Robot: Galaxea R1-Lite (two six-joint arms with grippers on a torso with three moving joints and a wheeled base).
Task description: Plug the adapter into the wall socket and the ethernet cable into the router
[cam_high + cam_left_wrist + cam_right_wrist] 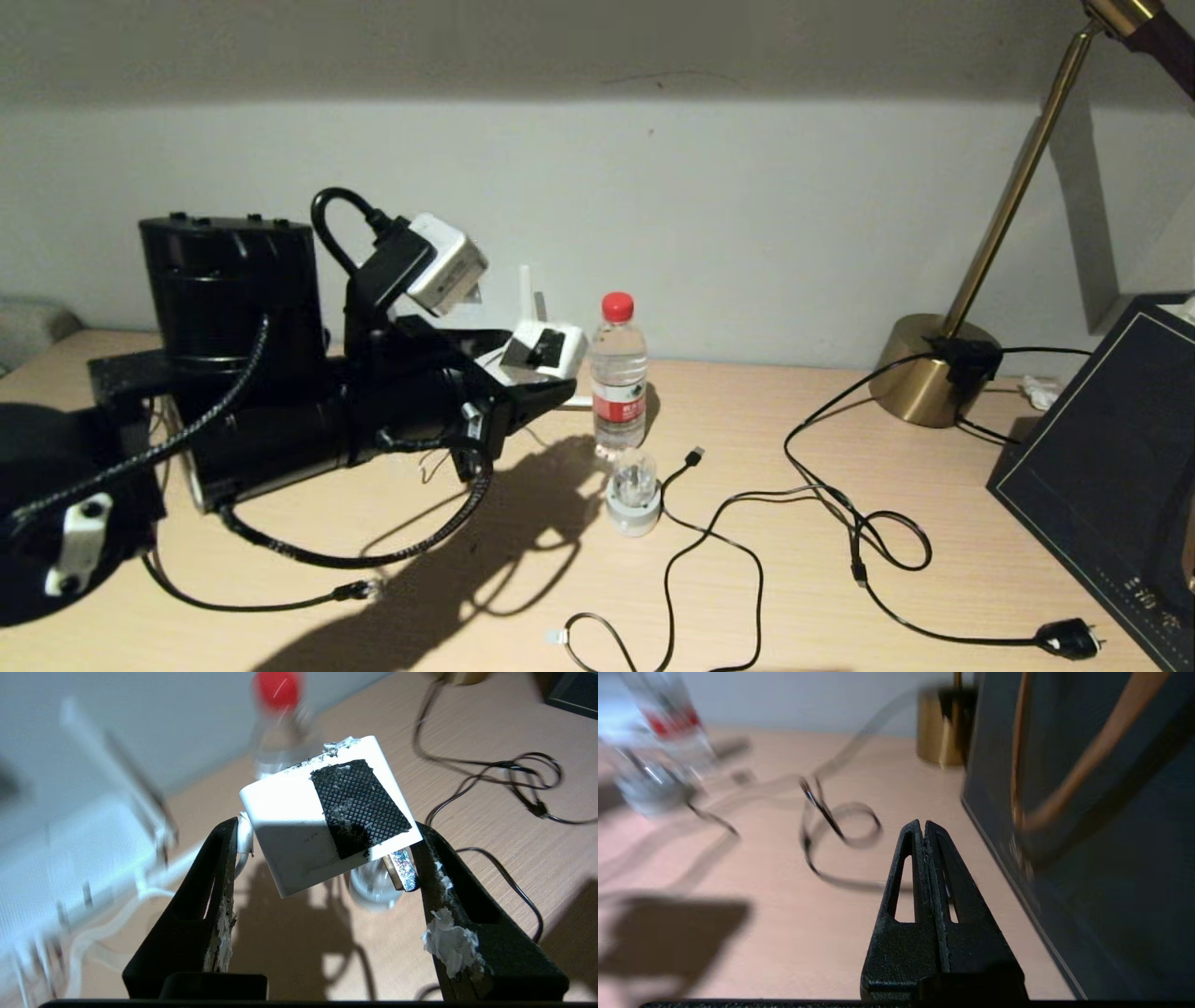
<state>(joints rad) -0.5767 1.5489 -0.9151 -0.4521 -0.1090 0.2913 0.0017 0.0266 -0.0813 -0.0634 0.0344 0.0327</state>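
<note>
Mid-left in the head view, the left claw [546, 369] reaches level above the wooden surface [934, 485], clamped on the smooth white cube adapter [327, 812] bearing a black mesh-textured patch; the right claw [924, 830] is pressed together.

No legible text anywhere. Water bottle [619, 373] carries a red label with white marks, too small to read. Dark box [1102, 448] at right shows faint gold marks near its edge, unreadable.
</note>
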